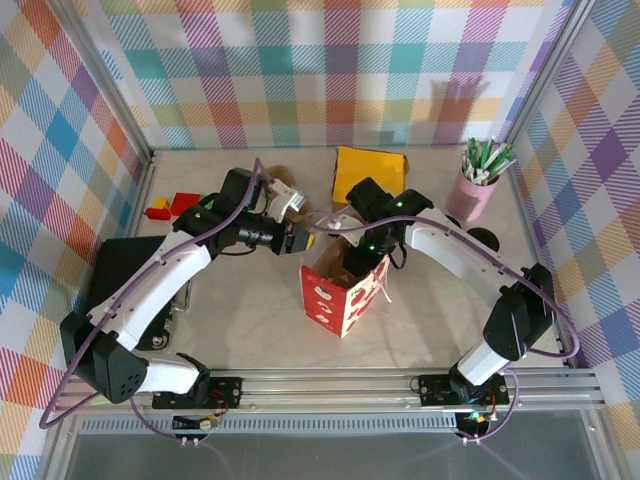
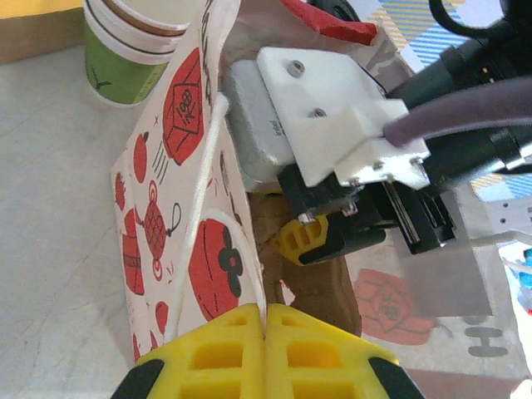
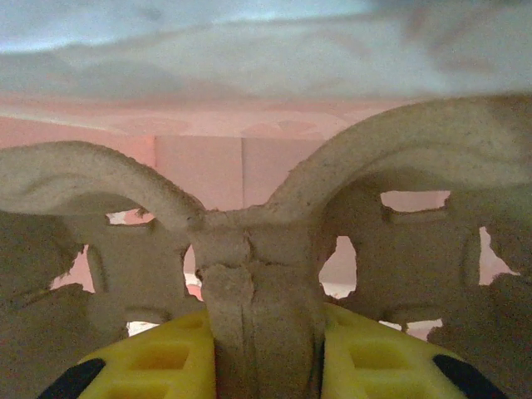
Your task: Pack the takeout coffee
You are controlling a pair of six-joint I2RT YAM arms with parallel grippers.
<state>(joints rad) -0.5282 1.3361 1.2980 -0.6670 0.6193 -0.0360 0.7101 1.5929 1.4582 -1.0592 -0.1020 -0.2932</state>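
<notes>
Left hand (image 2: 264,322), clenched on the rim of the paper bag (image 2: 179,208), should hold the mouth wide while right hand (image 3: 266,357), grasping the pulp carrier (image 3: 249,241) by its centre ridge, lowers it level.

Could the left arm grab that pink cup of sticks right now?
Probably not. The left gripper is shut on the paper bag's rim, and the bag and the right arm stand between it and the pink cup. The right gripper holds a cup carrier inside.

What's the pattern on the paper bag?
The bag is red-and-white with lantern prints, clearest in the left wrist view.
</notes>
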